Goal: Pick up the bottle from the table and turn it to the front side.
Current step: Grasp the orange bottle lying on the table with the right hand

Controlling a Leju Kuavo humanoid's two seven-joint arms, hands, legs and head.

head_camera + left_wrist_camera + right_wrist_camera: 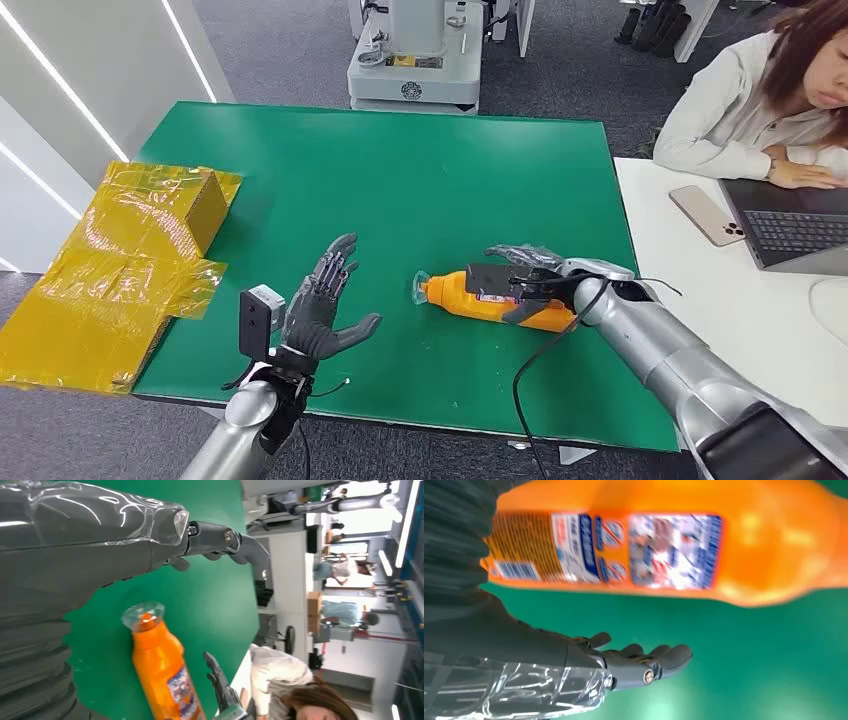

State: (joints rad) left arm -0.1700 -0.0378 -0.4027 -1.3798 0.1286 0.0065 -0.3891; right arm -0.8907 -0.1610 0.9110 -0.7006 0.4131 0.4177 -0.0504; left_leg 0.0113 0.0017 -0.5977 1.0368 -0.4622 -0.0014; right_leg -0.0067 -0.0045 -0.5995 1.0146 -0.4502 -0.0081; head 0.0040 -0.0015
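Observation:
An orange bottle (455, 293) with a clear cap (420, 289) lies on its side on the green table (400, 170), cap pointing left. Its printed label (644, 550) faces my right wrist camera. My right hand (525, 278) hovers over the bottle's body, fingers spread across its far side and thumb on the near side. In the right wrist view, green table shows between the fingers (644, 665) and the bottle (749, 545). My left hand (322, 305) is open, palm facing right, a short way left of the cap. The left wrist view shows the bottle (160, 670) lying flat.
A cardboard box wrapped in yellow tape (130, 260) hangs over the table's left edge. A person (770, 100) leans on a white desk (700, 300) at the right, with a phone (705, 214) and a laptop (795, 230). A white machine base (415, 70) stands beyond the table.

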